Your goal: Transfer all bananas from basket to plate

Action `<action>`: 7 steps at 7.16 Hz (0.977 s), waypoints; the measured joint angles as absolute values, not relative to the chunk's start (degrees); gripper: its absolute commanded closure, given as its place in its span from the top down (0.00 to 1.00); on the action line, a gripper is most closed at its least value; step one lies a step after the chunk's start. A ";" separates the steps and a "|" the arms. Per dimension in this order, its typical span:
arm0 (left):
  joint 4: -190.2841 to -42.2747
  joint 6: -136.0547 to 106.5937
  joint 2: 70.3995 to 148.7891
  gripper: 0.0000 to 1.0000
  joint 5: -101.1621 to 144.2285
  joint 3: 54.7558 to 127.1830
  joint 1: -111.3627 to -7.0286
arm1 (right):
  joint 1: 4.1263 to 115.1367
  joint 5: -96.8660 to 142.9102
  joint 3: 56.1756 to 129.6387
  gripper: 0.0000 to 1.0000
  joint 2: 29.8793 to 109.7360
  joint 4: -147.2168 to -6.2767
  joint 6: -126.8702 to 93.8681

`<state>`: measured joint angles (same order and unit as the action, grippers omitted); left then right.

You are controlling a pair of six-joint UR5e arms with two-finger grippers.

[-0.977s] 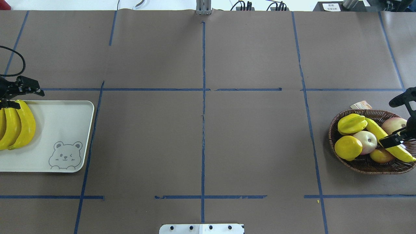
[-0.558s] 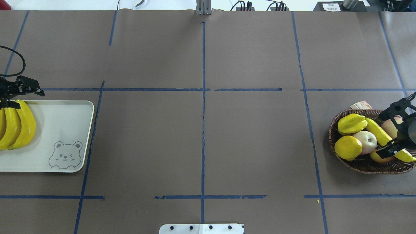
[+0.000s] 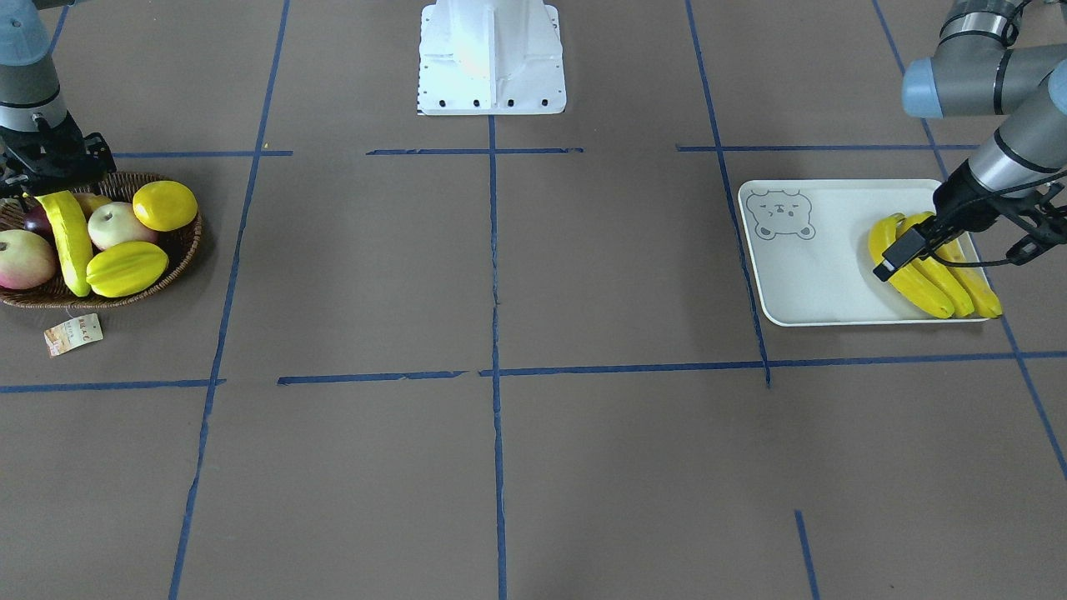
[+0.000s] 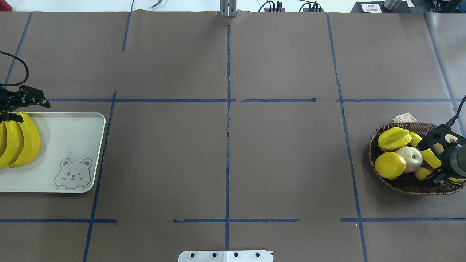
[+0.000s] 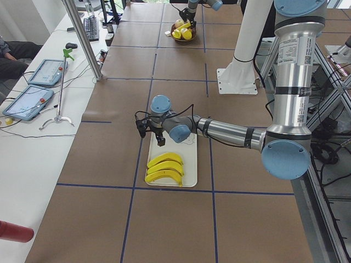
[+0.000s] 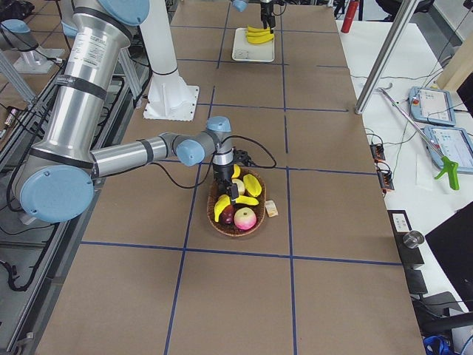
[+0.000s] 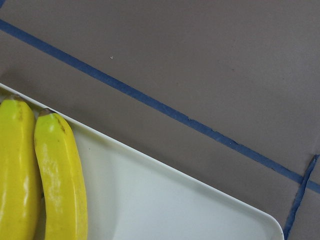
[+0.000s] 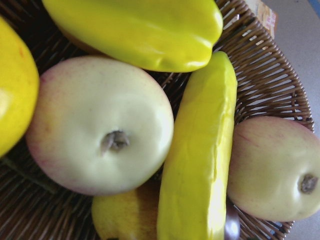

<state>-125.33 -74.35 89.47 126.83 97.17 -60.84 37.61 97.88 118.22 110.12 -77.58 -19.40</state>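
One banana (image 4: 415,139) lies in the dark wicker basket (image 4: 371,153), also seen in the right wrist view (image 8: 200,165) and the front view (image 3: 68,242). My right gripper (image 4: 431,160) is open, low over the basket, with a finger on each side of this banana. Three bananas (image 3: 925,275) lie side by side on the white bear-printed plate (image 4: 65,138). My left gripper (image 4: 31,110) is open and empty at the plate's far edge, just above the banana tips (image 7: 57,175).
The basket also holds a star fruit (image 4: 395,138), a lemon (image 4: 389,165), an apple (image 4: 409,158) touching the banana, and another apple (image 8: 280,170) on its other side. A paper tag (image 4: 405,117) lies beside the basket. The robot's base plate (image 4: 225,255) is at the near edge.
My right gripper has swung in over the basket and come down around the banana. The left gripper and the bananas on the plate have not moved.
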 measured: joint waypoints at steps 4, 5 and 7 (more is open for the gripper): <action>-125.33 -74.44 89.47 1.00 126.89 97.39 -60.90 | 37.00 95.92 118.32 0.54 110.16 -80.25 -11.16; -125.33 -74.44 89.47 1.00 126.88 97.49 -60.90 | 37.00 95.78 118.36 0.45 110.10 -80.36 -9.47; -125.33 -74.44 89.47 1.00 126.89 97.55 -60.89 | 37.45 95.76 118.49 0.21 109.96 -80.41 -7.93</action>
<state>-125.33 -74.44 89.47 126.89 97.55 -60.89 37.45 95.76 118.49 109.96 -80.41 -7.93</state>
